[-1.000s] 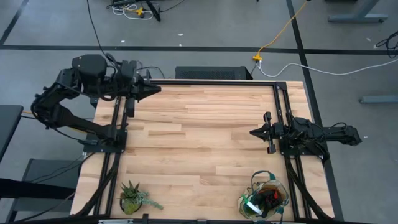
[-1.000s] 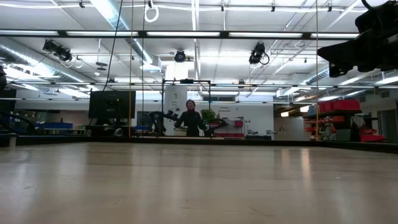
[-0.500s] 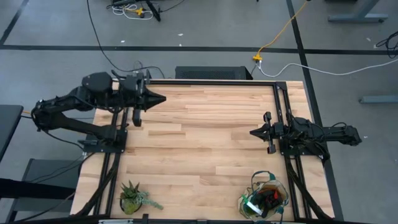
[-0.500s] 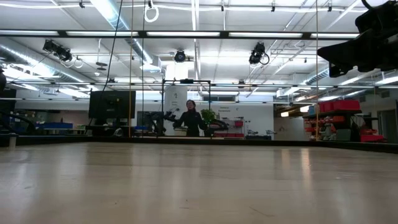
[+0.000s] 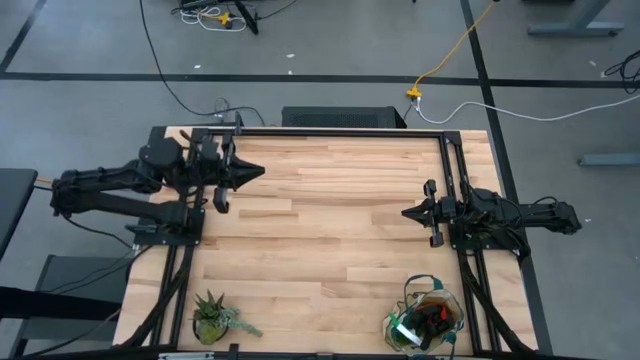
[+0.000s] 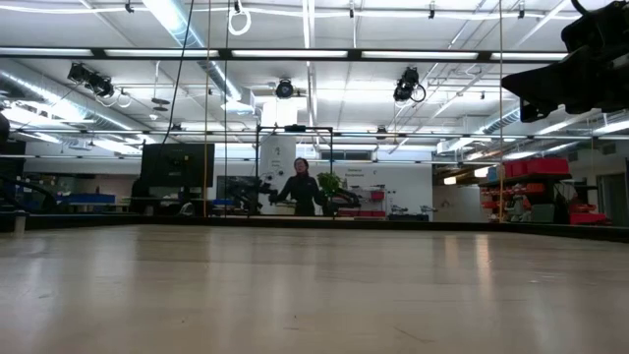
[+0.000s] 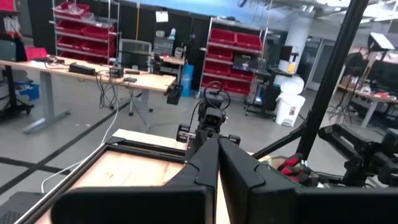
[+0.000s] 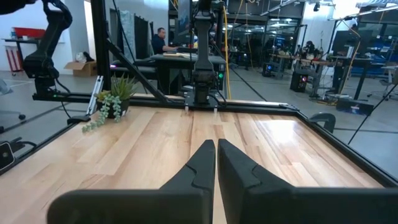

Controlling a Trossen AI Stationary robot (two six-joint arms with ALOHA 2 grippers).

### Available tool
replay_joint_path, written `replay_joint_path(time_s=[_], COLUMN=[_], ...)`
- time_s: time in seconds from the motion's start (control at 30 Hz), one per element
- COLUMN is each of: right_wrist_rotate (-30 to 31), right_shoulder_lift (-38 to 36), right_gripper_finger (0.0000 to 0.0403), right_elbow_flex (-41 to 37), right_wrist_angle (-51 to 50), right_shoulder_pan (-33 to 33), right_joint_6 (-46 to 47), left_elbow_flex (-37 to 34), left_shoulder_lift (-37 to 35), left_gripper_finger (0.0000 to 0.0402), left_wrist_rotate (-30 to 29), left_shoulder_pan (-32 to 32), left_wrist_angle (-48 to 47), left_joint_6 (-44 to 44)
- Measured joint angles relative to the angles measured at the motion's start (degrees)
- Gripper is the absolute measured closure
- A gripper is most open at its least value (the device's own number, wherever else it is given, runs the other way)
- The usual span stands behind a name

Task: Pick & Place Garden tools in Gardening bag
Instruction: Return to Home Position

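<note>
My left gripper (image 5: 256, 171) has its fingers pressed together with nothing between them. The left wrist view shows the two dark fingers (image 7: 205, 163) meeting in a thin seam. It sits diagonally across the table (image 5: 320, 235) from the gardening bag (image 5: 458, 316), well apart from it, with its arm reaching out high over the wood. I take that as still moving down to a parked pose, since nothing on that side is waiting to be lifted.

My right gripper (image 5: 405, 213) is also closed on nothing and points in over the wood. It sits on the bag's side of the table, farther up the rail from the bag and clear of its mouth. That makes sense if the loading is done, because nothing hangs over the opening to catch a handle.

The bag stands upright at the table's corner on the right arm's side, mouth open to the overhead camera. Inside I can make out the red-and-black gloves (image 5: 433, 318) and a bright green and white piece (image 5: 404, 330). I cannot pick out the rake or trowel in there, but I see no tool lying outside the bag.

The potted plant (image 5: 212, 316) stands along the same table edge as the bag, at the opposite corner. It is not part of the set, so leaving it there is right.
</note>
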Motion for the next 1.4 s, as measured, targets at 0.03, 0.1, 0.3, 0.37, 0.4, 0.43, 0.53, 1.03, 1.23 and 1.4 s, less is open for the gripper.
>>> replay_joint_path(time_s=[0.03,0.1,0.3,0.37,0.4,0.43,0.53,1.03,1.23,1.4], right_wrist_rotate=[0.0,0.0,0.0,0.0,0.0,0.0,0.0,0.0,0.0,0.0], right_shoulder_lift=[0.0,0.0,0.0,0.0,0.0,0.0,0.0,0.0,0.0,0.0], right_gripper_finger=[0.0382,0.0382,0.0382,0.0382,0.0382,0.0382,0.0382,0.0382,0.0382,0.0382], right_elbow_flex=[0.0,0.0,0.0,0.0,0.0,0.0,0.0,0.0,0.0,0.0], right_wrist_angle=[0.01,0.01,0.0,0.01,0.02,0.0,0.02,0.0,0.02,0.02], right_shoulder_pan=[0.0,0.0,0.0,0.0,0.0,0.0,0.0,0.0,0.0,0.0], right_joint_6=[0.0,0.0,0.0,0.0,0.0,0.0,0.0,0.0,0.0,0.0], left_elbow_flex=[-1.47,-4.24,-11.59,-13.87,-15.01,-16.11,-19.18,-33.81,-39.06,-42.34], left_shoulder_lift=[-0.84,-2.4,-7.07,-8.67,-9.56,-10.44,-13.14,-27.06,-31.66,-34.39], left_gripper_finger=[0.0381,0.0381,0.0381,0.0381,0.0381,0.0381,0.0381,0.0381,0.0381,0.0381], left_wrist_rotate=[0.02,0.0,0.01,0.02,0.02,0.02,0.02,0.02,0.02,0.02], left_shoulder_pan=[0.0,0.0,0.0,0.0,0.0,0.0,0.01,0.0,0.02,0.02], left_wrist_angle=[1.18,2.96,8.25,9.65,10.46,11.14,12.59,17.48,21.83,24.1], left_joint_6=[0.0,-0.01,-0.01,-0.02,-0.02,-0.02,-0.02,-0.03,-0.04,-0.07])
